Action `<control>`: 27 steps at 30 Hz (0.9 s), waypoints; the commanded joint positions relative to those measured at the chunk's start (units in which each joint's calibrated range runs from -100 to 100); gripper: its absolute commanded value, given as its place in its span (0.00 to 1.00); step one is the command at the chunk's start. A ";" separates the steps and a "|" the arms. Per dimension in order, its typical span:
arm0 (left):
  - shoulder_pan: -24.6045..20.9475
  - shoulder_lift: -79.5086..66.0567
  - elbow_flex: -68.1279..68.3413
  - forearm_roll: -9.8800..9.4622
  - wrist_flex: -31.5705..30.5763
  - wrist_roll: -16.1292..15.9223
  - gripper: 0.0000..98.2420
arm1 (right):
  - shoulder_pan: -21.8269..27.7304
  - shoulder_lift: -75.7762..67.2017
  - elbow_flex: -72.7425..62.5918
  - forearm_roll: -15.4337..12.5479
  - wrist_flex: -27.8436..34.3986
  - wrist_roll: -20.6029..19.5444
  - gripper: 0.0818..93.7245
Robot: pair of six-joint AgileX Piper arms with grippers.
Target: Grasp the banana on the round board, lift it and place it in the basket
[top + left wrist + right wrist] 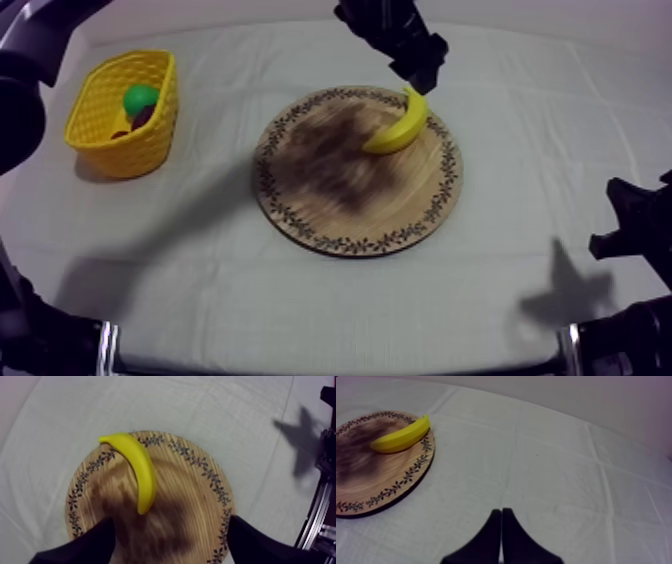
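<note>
Banana [137,471] rests on the wooden board [200,506] near my left end effector [167,526], which is spread wide, holding nothing.

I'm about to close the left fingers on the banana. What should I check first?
1. Left gripper open: ok, fingers apart, nothing between.
2. Fingers round the banana: not ok, it lies well below them.
3. Banana on the wooden board: ok, lying near the rim.
4. Yellow basket has room: ok, a green fruit and something dark inside, space left.
5. Right gripper out of the way: ok, shut, over cloth beside the board.
</note>
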 commanded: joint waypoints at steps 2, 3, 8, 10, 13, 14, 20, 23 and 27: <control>0.01 1.33 -0.53 -0.02 -0.04 -0.20 0.86 | -0.02 0.00 -0.05 0.02 0.00 -0.01 0.00; 0.02 1.92 -0.67 0.03 -0.04 -0.22 0.86 | -0.02 0.00 -0.05 0.02 0.00 -0.01 0.00; 0.16 5.31 -1.45 0.18 -0.04 -0.14 0.86 | -0.02 0.00 -0.05 0.02 0.00 -0.01 0.00; 0.21 6.88 -2.00 0.21 -0.04 -0.09 0.85 | -0.02 0.00 -0.05 0.02 0.00 -0.01 0.00; 0.24 9.45 -3.18 0.23 -0.04 0.11 0.85 | -0.02 0.00 -0.05 0.02 0.00 -0.01 0.00; 0.24 10.32 -3.63 0.23 -0.04 0.23 0.84 | -0.02 0.00 -0.05 0.02 0.00 -0.01 0.00; 0.47 15.25 -5.61 0.28 -0.04 1.00 0.82 | -0.02 0.00 -0.05 0.02 0.00 -0.01 0.00; 0.65 17.45 -6.93 0.10 -0.04 1.36 0.82 | -0.02 0.00 -0.05 0.02 0.00 -0.01 0.00; 0.73 20.55 -10.26 -0.41 -0.04 1.79 0.81 | -0.02 0.00 -0.05 0.02 0.00 -0.01 0.00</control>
